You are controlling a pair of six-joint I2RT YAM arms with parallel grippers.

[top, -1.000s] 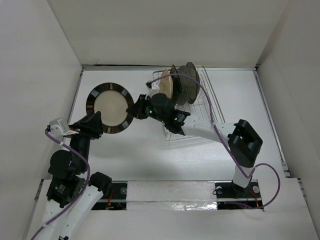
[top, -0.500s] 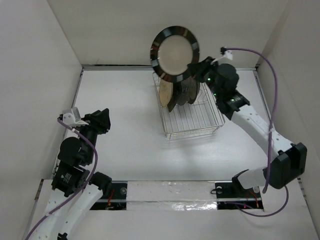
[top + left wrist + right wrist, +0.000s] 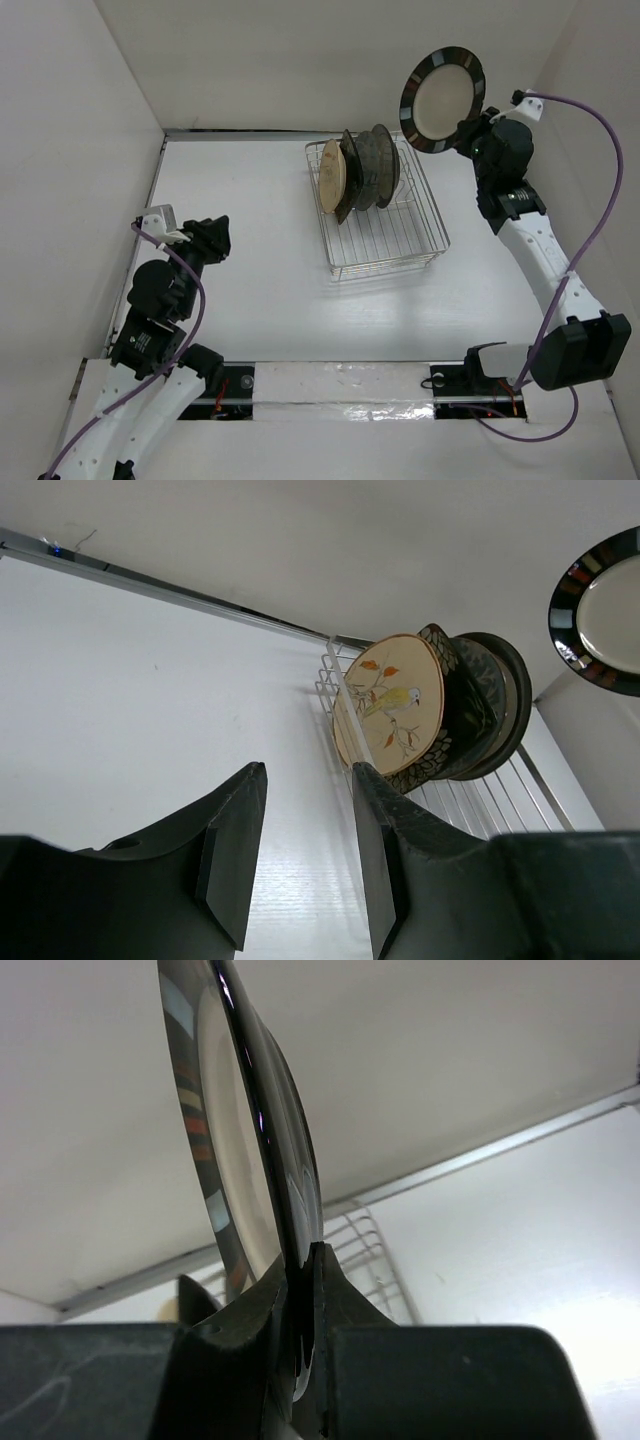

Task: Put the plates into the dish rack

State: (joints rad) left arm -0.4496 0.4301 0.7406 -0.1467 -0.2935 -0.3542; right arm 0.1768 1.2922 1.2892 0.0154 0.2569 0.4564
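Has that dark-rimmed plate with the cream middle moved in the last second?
Yes. The cream-centred plate went from left of the dish rack to beyond its far right corner, clamped in the right gripper.

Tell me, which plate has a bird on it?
The tan plate, first in the rack. The other racked plates are dark; the held plate has a plain cream centre.

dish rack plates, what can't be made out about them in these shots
- Top external: the dark round plates overlap behind the tan round plate; their count and patterns are unclear.
- Left wrist: the dark-rimmed, cream-centred round plate is cut by the right edge.
- Right wrist: that plate and the jaws hide most of the silver wire dish rack.
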